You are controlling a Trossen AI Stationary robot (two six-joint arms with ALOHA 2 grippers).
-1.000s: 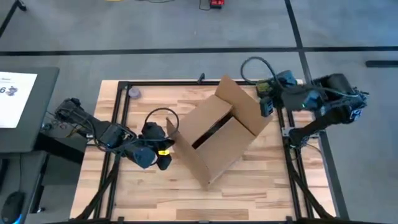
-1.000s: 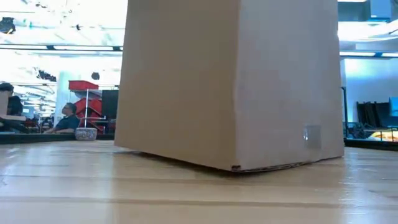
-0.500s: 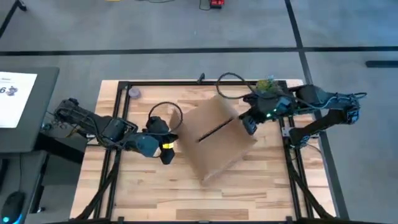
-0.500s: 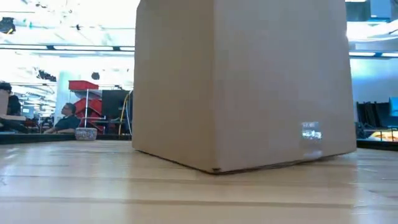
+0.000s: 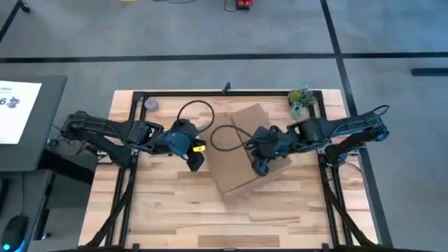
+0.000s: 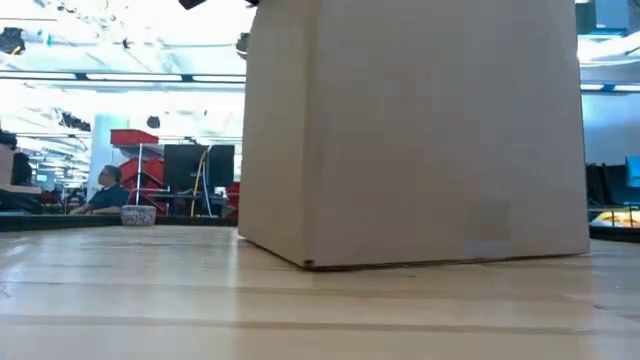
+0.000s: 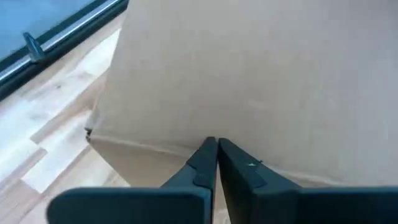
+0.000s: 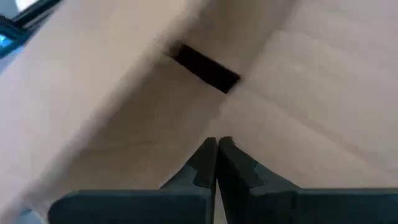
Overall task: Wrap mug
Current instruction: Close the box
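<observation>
A brown cardboard box (image 5: 248,150) stands on the middle of the wooden table (image 5: 168,210) with its top flaps folded flat. In the low view the box (image 6: 420,130) fills most of the picture. The mug is hidden from every view. My left gripper (image 5: 197,162) is shut, close beside the box's left side. Its wrist view shows the shut tips (image 7: 216,144) at a fold line of the box (image 7: 261,81). My right gripper (image 5: 257,168) is shut over the box's top. My left gripper points its shut fingers at the box's left upper edge (image 7: 186,149), coming from the table's left; whether the tips touch the cardboard I cannot tell. My right gripper lays its shut fingertips (image 8: 208,158) on a top flap (image 8: 292,99), slanting down from the table's right. A dark slit (image 8: 205,67) between the flaps lies just ahead.
A small potted plant (image 5: 299,98) stands at the far right corner, and a small grey round thing (image 5: 150,105) at the far left corner. Black cables (image 5: 224,136) loop over the box and the table. Beyond the table a person (image 6: 105,190) sits.
My right gripper has swept from the far right corner toward the table's left, over the box. The raised right flap has folded down flat, so the open box now shows a closed top. My left gripper has moved toward the far right. The box has slid and turned slightly.
</observation>
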